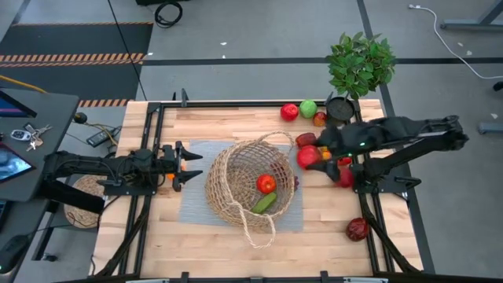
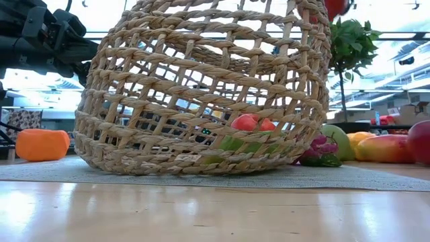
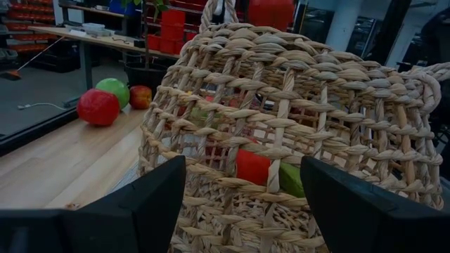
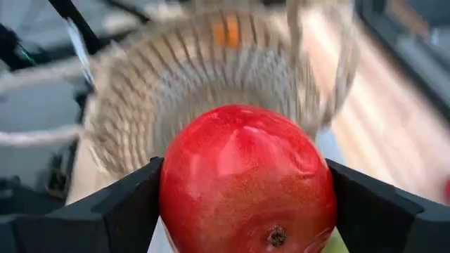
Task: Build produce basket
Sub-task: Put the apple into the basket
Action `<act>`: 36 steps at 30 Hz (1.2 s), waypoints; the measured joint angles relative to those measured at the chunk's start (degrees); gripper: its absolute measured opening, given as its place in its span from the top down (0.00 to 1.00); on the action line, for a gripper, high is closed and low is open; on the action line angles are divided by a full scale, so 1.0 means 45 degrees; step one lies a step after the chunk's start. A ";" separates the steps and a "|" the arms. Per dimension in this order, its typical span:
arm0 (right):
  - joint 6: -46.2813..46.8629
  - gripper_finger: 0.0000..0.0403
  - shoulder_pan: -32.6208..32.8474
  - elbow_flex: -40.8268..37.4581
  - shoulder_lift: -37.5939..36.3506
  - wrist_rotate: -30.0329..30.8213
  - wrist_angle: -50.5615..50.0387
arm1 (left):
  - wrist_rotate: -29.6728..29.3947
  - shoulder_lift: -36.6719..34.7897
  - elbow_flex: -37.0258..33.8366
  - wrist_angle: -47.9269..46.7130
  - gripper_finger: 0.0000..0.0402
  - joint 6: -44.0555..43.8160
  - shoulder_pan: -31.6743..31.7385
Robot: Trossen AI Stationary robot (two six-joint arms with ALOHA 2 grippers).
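The wicker basket [image 1: 251, 185] stands upright on a grey mat [image 1: 196, 206], its mouth turned up. Inside it are a red piece [image 1: 266, 183] and a green one [image 1: 265, 203]. My right gripper [image 4: 246, 211] hangs just right of the basket's rim, above the table, shut on a red fruit [image 1: 308, 157]. My left gripper [image 1: 191, 165] stands open and level at the basket's left wall [image 3: 281, 126], with nothing between its fingers. An orange piece [image 2: 42, 144] lies beside it. My right gripper pinches the red fruit [image 4: 246, 183] by two opposite sides between its two fingers [image 4: 119, 211]; the fruit fills the gap between them. The fingers come from the table's right, slanting down toward the basket's mouth. The fruit is lifted clear of the table [image 2: 334, 8].
A potted plant [image 1: 357, 67] stands at the far right. Red [image 1: 290, 112] and green [image 1: 308, 108] fruits lie at the far edge, more produce [image 1: 344, 174] under my right arm, and a dark red piece [image 1: 357, 229] near the right front. Bare wood lies along the front.
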 joint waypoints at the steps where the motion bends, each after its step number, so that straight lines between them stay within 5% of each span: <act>1: -0.0221 0.11 0.0073 0.0000 -0.0192 0.0147 0.0412 | 0.0000 0.0000 -0.0001 0.0000 0.29 0.0002 0.0001; 11: -0.2024 0.11 0.0513 0.0005 -0.0433 -0.0027 0.5359 | 0.0000 0.0000 -0.0001 0.0000 0.29 -0.0002 0.0003; 36: -0.2716 0.11 0.1003 0.0005 0.2919 -0.0494 0.8844 | 0.0000 0.0000 0.0000 0.0000 0.29 0.0000 -0.0001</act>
